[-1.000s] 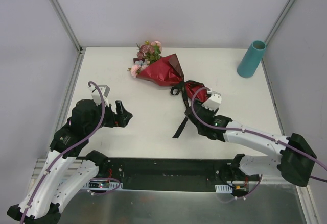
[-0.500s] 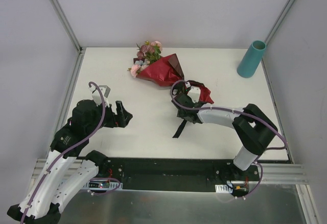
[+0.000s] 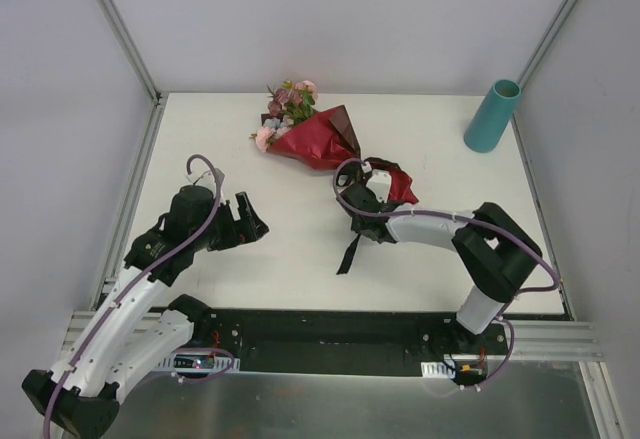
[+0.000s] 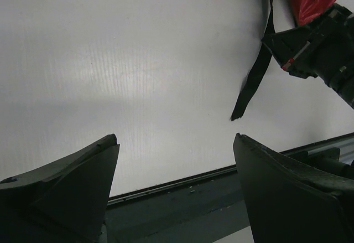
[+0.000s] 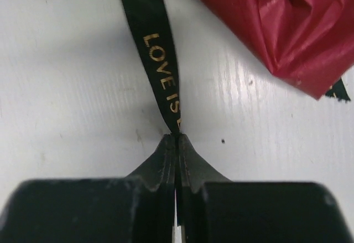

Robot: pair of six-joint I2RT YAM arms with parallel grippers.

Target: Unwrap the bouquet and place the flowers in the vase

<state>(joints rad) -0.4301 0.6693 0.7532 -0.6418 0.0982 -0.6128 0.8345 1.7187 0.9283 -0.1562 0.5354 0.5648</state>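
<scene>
The bouquet lies on its side at the table's back centre, its flowers sticking out of the maroon paper toward the back left. Its black ribbon trails toward the front. My right gripper is shut on that ribbon, pinching the strip with gold letters at my fingertips, just beside the wrap's narrow end. My left gripper hangs open over bare table, left of the ribbon tail, with nothing between its fingers. The teal vase stands upright at the back right.
The white table has metal frame posts at its back corners and a dark rail along the front edge. In the left wrist view the right gripper's black body shows at the upper right.
My right gripper reached in to the ribbon by the wrap's end and shut on it. My left arm moved down a little, staying open.
</scene>
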